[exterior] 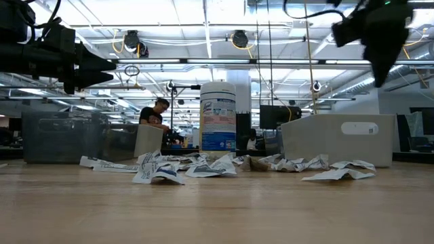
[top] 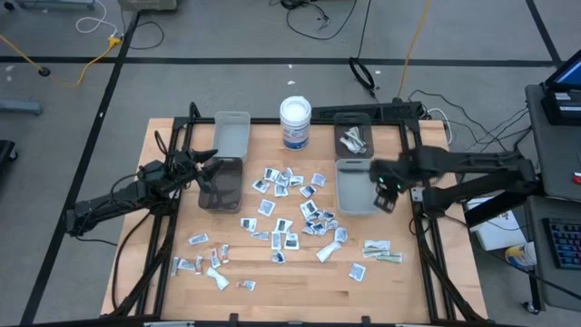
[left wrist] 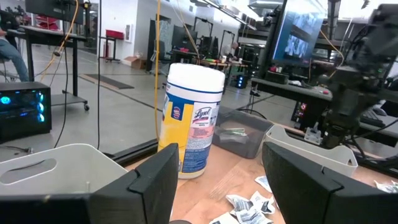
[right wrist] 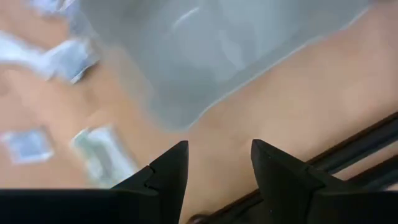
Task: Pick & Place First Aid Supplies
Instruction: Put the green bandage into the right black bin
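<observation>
The first aid supplies [top: 290, 213] lie scattered flat on the wooden table's middle: small white packets, strips at the near left [top: 204, 263], and pale sachets [top: 381, 252] at the near right. My right gripper [top: 385, 200] hangs high, pointing down, open and holding nothing, beside the near right corner of a grey bin [top: 354, 186]; its fingers [right wrist: 168, 171] stand over bare wood. My left gripper [top: 211, 168] stays level and open over a dark clear bin [top: 221, 186], with nothing between its fingers [left wrist: 155, 180].
A white round tub [top: 295, 123] with a blue label stands at the far middle. A grey bin [top: 233, 133] sits far left, and a clear bin [top: 353, 134] holding a few sachets sits far right. Black frame rails [top: 419, 218] run along the table's sides.
</observation>
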